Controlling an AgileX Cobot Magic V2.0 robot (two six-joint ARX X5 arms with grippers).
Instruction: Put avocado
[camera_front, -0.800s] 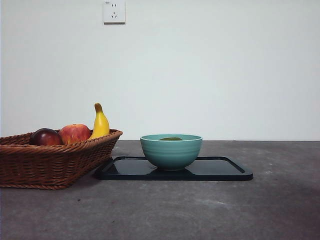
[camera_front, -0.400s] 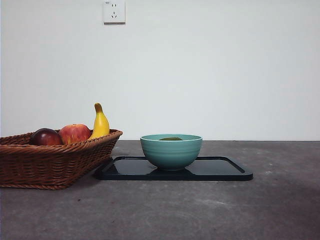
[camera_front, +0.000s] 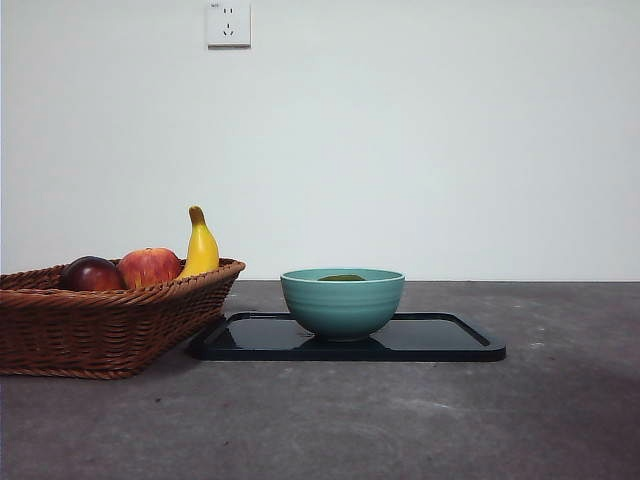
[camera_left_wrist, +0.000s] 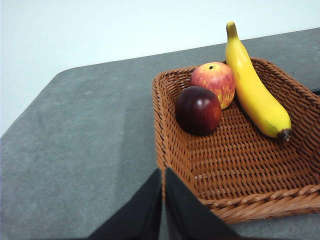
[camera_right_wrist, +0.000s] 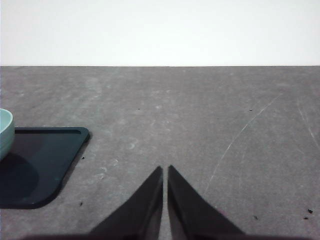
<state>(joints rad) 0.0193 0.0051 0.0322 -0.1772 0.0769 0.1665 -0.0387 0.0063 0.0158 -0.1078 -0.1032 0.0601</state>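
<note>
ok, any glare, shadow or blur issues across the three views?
Front view: sharp, soft even light, faint reflection on the black tray. Left wrist view: the wicker basket crisp, a soft shadow on the table beside it. Right wrist view: a shadow on the tray by the bowl; no glare.

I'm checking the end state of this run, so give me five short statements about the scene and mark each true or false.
1. The avocado lies inside the teal bowl. True; only its dark green top shows over the rim.
2. The bowl stands directly on the table. False; it stands on the black tray.
3. The wicker basket holds a banana, an apple and a dark red fruit. True.
4. The left gripper holds the banana. False; it is shut on nothing, near the basket's corner.
5. The right gripper hangs over the bowl. False; it is shut over bare table beside the tray.
</note>
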